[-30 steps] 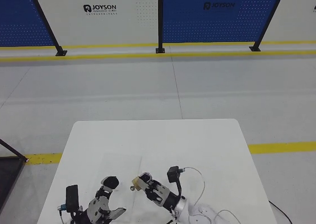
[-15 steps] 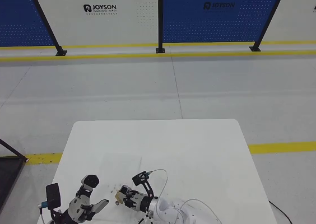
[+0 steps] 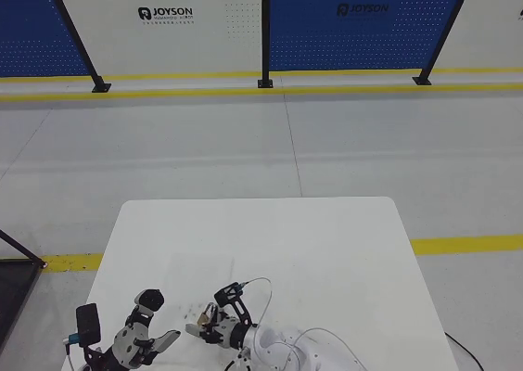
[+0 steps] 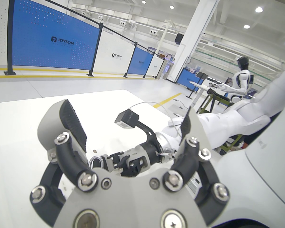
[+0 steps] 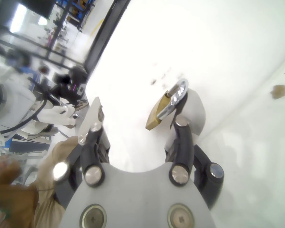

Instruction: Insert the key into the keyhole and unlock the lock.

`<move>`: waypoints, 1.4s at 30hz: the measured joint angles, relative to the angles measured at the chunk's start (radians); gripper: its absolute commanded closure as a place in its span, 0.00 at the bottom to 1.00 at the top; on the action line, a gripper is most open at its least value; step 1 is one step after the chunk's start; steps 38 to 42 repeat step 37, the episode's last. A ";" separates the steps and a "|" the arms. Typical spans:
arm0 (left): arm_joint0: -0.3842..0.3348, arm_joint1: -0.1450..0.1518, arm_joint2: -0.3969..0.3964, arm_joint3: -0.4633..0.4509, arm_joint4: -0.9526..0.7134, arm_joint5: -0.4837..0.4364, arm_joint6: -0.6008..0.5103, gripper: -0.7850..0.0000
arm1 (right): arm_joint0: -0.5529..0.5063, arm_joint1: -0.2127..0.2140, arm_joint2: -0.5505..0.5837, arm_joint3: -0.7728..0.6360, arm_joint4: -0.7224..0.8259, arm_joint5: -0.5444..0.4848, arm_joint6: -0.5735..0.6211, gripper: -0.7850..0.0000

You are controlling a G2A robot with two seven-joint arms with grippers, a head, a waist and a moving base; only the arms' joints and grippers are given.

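Where the small brass padlock with the silver loop (image 5: pixel 156 116) sits: by the near edge of the white table (image 3: pixel 336 241), resting against one finger of your right gripper (image 5: pixel 142 99).
Right gripper: wide open and gripping nothing; the padlock just touches one finger.
Left gripper (image 4: pixel 127 109): just left of the padlock, wide open and empty.
Key: neither gripper has it, and I cannot pick it out on the table.
Tip risk: I think the padlock may fall flat if you pull that finger away.
Push risk: if you poke a key at a loose padlock, it may slide off the near edge.
Bump risk: your two grippers are close and could knock together.
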 measured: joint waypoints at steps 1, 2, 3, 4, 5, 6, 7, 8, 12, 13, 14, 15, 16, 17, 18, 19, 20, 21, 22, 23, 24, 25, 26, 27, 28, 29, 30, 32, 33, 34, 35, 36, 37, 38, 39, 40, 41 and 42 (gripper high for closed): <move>0.000 0.000 0.000 0.000 0.000 0.000 0.000 0.00 | -0.006 0.004 0.006 -0.014 -0.009 0.003 -0.001 0.00; 0.000 0.000 0.000 0.000 0.000 0.000 0.000 0.00 | -0.013 0.008 0.013 -0.027 -0.018 0.006 -0.001 0.00; 0.000 0.000 0.000 0.000 0.000 0.000 0.000 0.00 | -0.021 0.014 0.022 -0.047 -0.030 0.012 0.000 0.00; 0.000 0.000 0.000 0.000 0.000 0.000 0.000 0.00 | -0.028 0.019 0.029 -0.061 -0.039 0.015 0.001 0.00; 0.000 0.000 0.000 0.000 0.000 0.000 0.000 0.00 | -0.036 0.024 0.037 -0.076 -0.045 0.018 0.003 0.00; 0.000 0.000 0.000 0.000 0.000 0.000 0.000 0.00 | -0.046 0.030 0.049 -0.096 -0.054 0.022 0.005 0.00; 0.000 0.000 0.000 0.000 0.000 0.000 0.000 0.00 | -0.053 0.035 0.057 -0.110 -0.061 0.024 0.008 0.00; 0.000 0.000 0.000 0.000 0.000 0.000 0.000 0.00 | -0.060 0.040 0.066 -0.124 -0.067 0.026 0.011 0.00; 0.000 0.000 0.000 0.000 0.000 0.000 0.000 0.00 | -0.095 0.061 0.107 -0.187 -0.095 0.029 0.010 0.00; 0.000 0.000 0.000 0.000 0.000 0.000 0.000 0.00 | -0.103 0.065 0.117 -0.201 -0.101 0.027 0.007 0.00; 0.000 0.000 0.000 0.000 0.000 0.000 0.000 0.00 | -0.112 0.070 0.126 -0.216 -0.108 0.024 0.002 0.00; 0.000 0.000 0.000 0.000 0.000 0.000 0.000 0.00 | -0.125 0.077 0.139 -0.236 -0.117 0.018 -0.005 0.00; 0.000 0.000 0.000 0.000 0.000 0.000 0.000 0.00 | -0.137 0.082 0.150 -0.253 -0.123 0.013 -0.010 0.00; 0.000 0.000 0.000 0.000 0.000 0.000 0.000 0.00 | -0.148 0.087 0.161 -0.270 -0.130 0.008 -0.015 0.00; 0.000 0.000 0.000 0.000 0.000 0.000 0.000 0.00 | -0.165 0.095 0.176 -0.295 -0.139 0.000 -0.022 0.00; 0.000 0.000 0.000 0.000 0.000 0.000 0.000 0.00 | -0.179 0.100 0.188 -0.314 -0.145 -0.007 -0.030 0.00; 0.000 0.000 0.000 0.000 0.000 0.000 0.000 0.00 | -0.194 0.106 0.200 -0.334 -0.153 -0.014 -0.039 0.00; 0.000 0.000 0.000 0.000 0.000 0.000 0.000 0.00 | -0.214 0.114 0.216 -0.361 -0.166 -0.023 -0.055 0.00; 0.000 0.000 0.000 0.000 0.000 0.000 0.000 0.00 | -0.230 0.119 0.227 -0.381 -0.178 -0.030 -0.071 0.00; 0.000 0.000 0.000 0.000 0.000 0.000 0.000 0.00 | -0.245 0.123 0.236 -0.399 -0.190 -0.036 -0.088 0.00; 0.000 0.000 0.000 0.000 0.000 0.000 0.000 0.00 | -0.255 0.126 0.241 -0.409 -0.198 -0.040 -0.100 0.00; 0.000 0.000 0.000 0.000 0.000 0.000 0.000 0.00 | -0.255 0.126 0.242 -0.411 -0.198 -0.040 -0.102 0.00; 0.000 0.000 0.000 0.000 0.000 0.000 0.000 0.00 | -0.255 0.126 0.242 -0.410 -0.198 -0.040 -0.101 0.00; 0.000 0.000 0.000 0.000 0.000 0.000 0.000 0.00 | -0.254 0.126 0.241 -0.409 -0.198 -0.040 -0.100 0.00; 0.000 0.000 0.000 0.000 0.000 0.000 0.000 0.00 | -0.253 0.126 0.241 -0.408 -0.197 -0.040 -0.099 0.00; 0.000 0.000 0.000 0.000 0.000 0.000 0.000 0.00 | -0.253 0.126 0.241 -0.408 -0.197 -0.040 -0.099 0.00; 0.000 0.000 0.000 0.000 0.000 0.000 0.000 0.00 | -0.253 0.126 0.241 -0.408 -0.197 -0.040 -0.099 0.00; 0.000 0.000 0.000 0.000 0.000 0.000 0.000 0.00 | -0.253 0.126 0.241 -0.408 -0.197 -0.040 -0.099 0.00; 0.000 0.000 0.000 0.000 0.000 0.000 0.000 0.00 | -0.253 0.126 0.241 -0.408 -0.197 -0.040 -0.099 0.00; 0.000 0.000 0.000 0.000 0.000 0.000 0.000 0.00 | -0.253 0.126 0.241 -0.408 -0.197 -0.040 -0.099 0.00; 0.000 0.000 0.000 0.000 0.000 0.000 0.000 0.00 | -0.253 0.126 0.241 -0.408 -0.197 -0.040 -0.099 0.00; 0.000 0.000 0.000 0.000 0.000 0.000 0.000 0.00 | -0.253 0.126 0.241 -0.408 -0.197 -0.040 -0.099 0.00; -0.002 -0.001 0.000 0.000 0.001 0.003 -0.002 0.00 | -0.254 0.126 0.244 -0.409 -0.199 -0.039 -0.099 0.00; -0.002 -0.001 0.000 0.000 0.001 0.003 -0.002 0.00 | -0.254 0.126 0.244 -0.409 -0.199 -0.039 -0.099 0.00; -0.002 -0.001 0.000 0.000 0.001 0.003 -0.002 0.00 | -0.254 0.126 0.244 -0.409 -0.199 -0.039 -0.099 0.00; -0.002 -0.001 0.000 0.000 0.001 0.003 -0.002 0.00 | -0.254 0.126 0.244 -0.409 -0.199 -0.039 -0.099 0.00; -0.002 -0.001 0.000 0.000 0.001 0.003 -0.002 0.00 | -0.254 0.126 0.244 -0.409 -0.199 -0.039 -0.099 0.00; -0.002 -0.001 0.000 0.000 0.001 0.003 -0.002 0.00 | -0.254 0.126 0.244 -0.409 -0.199 -0.039 -0.099 0.00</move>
